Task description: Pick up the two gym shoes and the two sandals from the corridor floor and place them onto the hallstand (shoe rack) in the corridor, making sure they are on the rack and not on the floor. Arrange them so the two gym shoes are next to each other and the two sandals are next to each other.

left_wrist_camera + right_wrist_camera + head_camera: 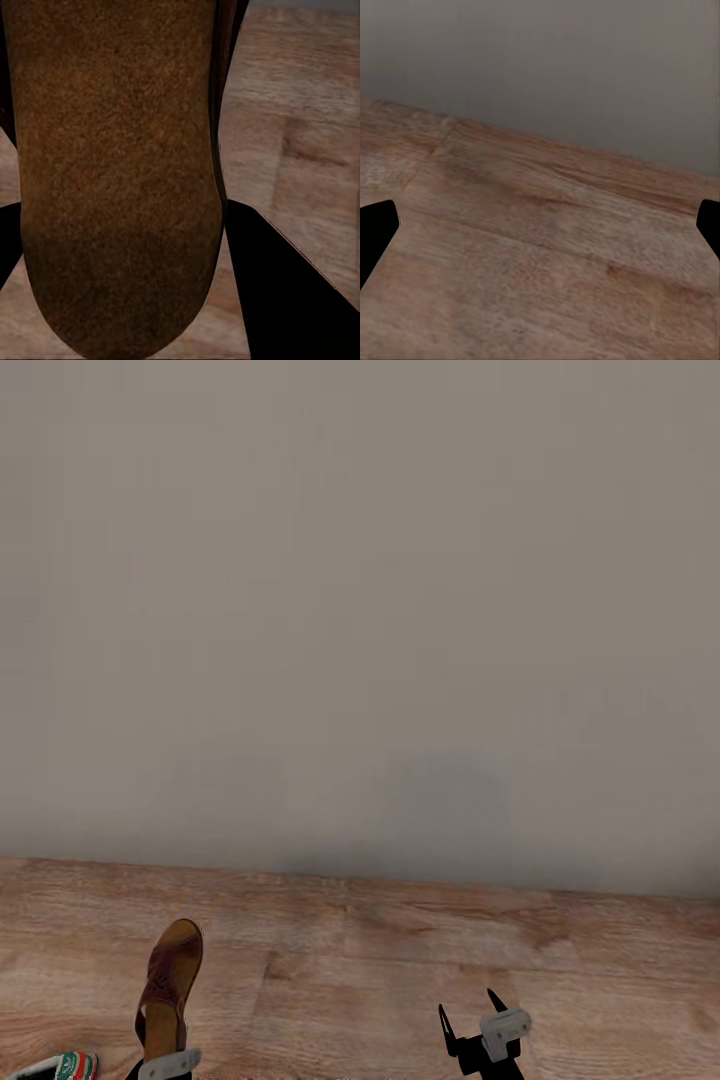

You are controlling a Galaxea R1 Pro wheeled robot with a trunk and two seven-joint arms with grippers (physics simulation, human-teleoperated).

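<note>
The left hand (160,1065) sits at the lower edge of the head view, cut off by the frame so that little more than a pale bracket shows; it is closed on a sandal (170,985), which stands up from it with its tan sole edge and brown strap pointing toward the wall (360,610); in the left wrist view the sandal's brown sole (112,180) lies between the two black fingers (289,300), pressed close to the lens; the right hand (468,1015) is raised over the corridor floor (450,940), its two black fingers pointing up and forward and spread apart, holding nothing; in the right wrist view the fingertips (375,229) show at opposite edges with bare planks between them; at the bottom left corner of the head view a sliver of white with green and red stripes is probably a gym shoe (65,1067), mostly cut off.
</note>
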